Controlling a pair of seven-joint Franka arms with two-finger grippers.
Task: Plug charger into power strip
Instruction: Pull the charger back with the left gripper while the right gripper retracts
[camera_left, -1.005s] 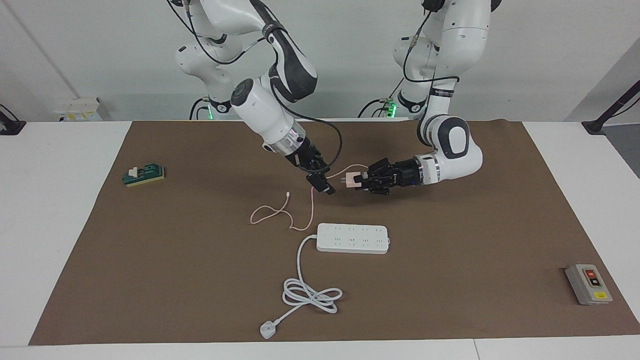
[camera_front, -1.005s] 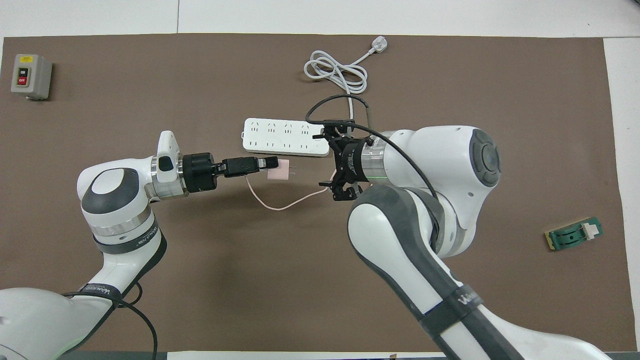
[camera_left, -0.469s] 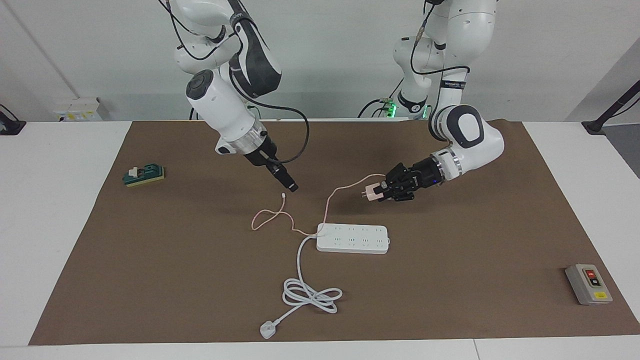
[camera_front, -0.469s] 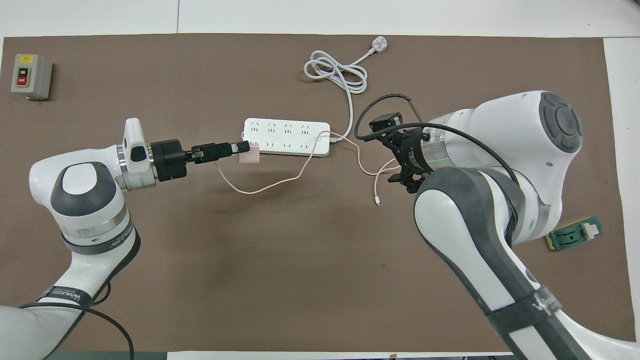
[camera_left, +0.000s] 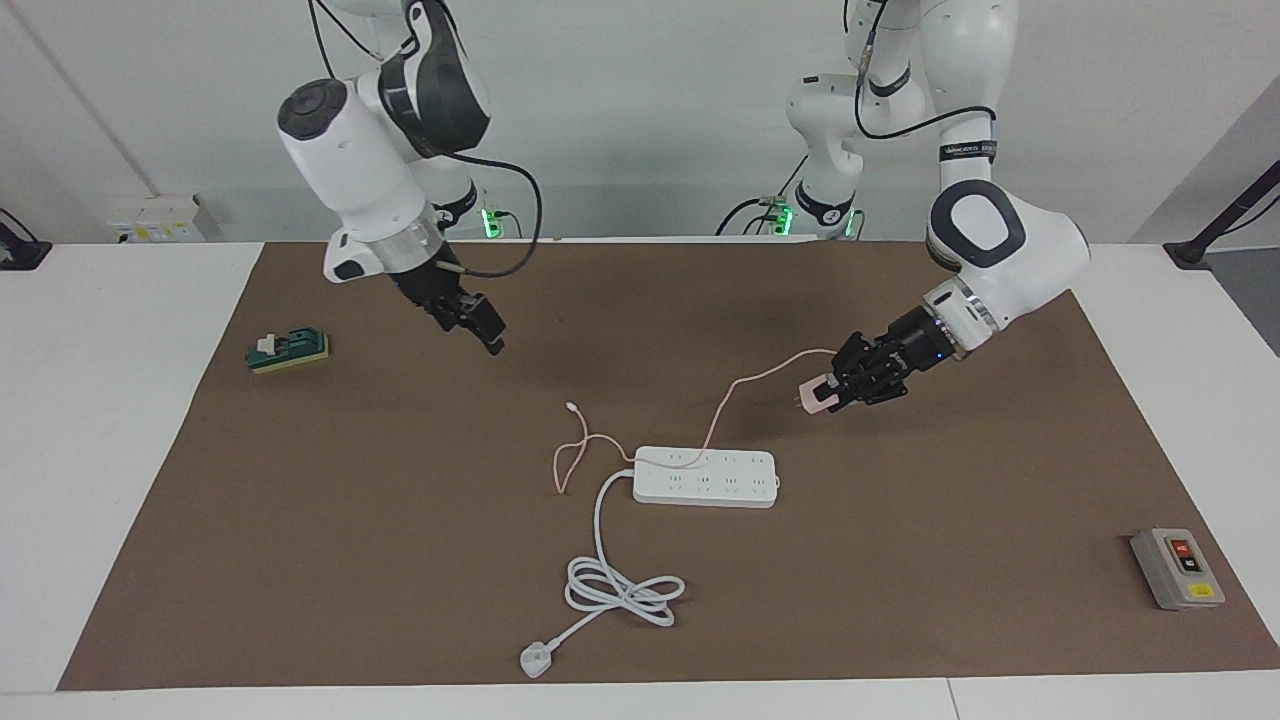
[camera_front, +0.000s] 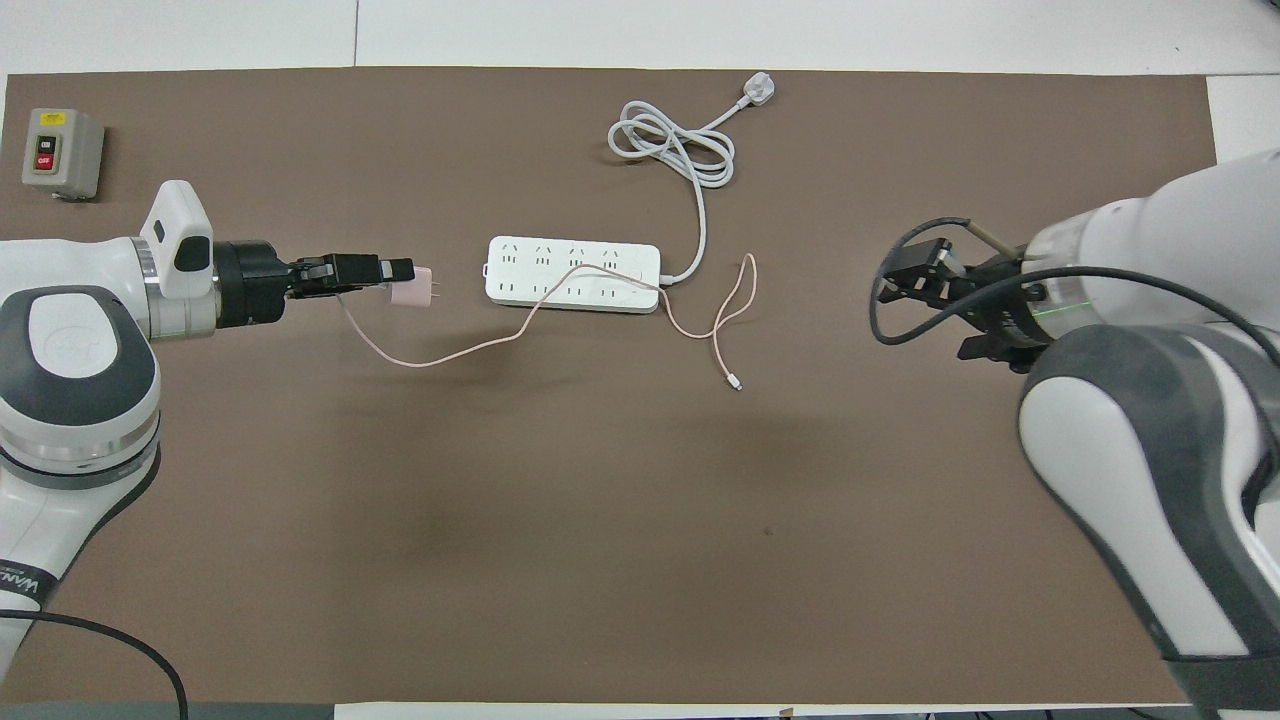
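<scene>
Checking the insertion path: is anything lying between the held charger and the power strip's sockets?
Yes. The left gripper holds the charger in the air, and its own pink cable lies draped across the power strip, over some sockets.

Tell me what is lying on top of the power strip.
The charger's thin pink cable drapes across the power strip. Nothing is plugged in; the sockets under the cable are partly covered.

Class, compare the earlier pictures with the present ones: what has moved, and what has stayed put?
The left pincer, shut on the charger, carried it toward the left arm's end, dragging the cable across the power strip. The right pincer withdrew toward the right arm's end, open and empty. The strip, its cord, the grey box and the green block stayed put.
</scene>
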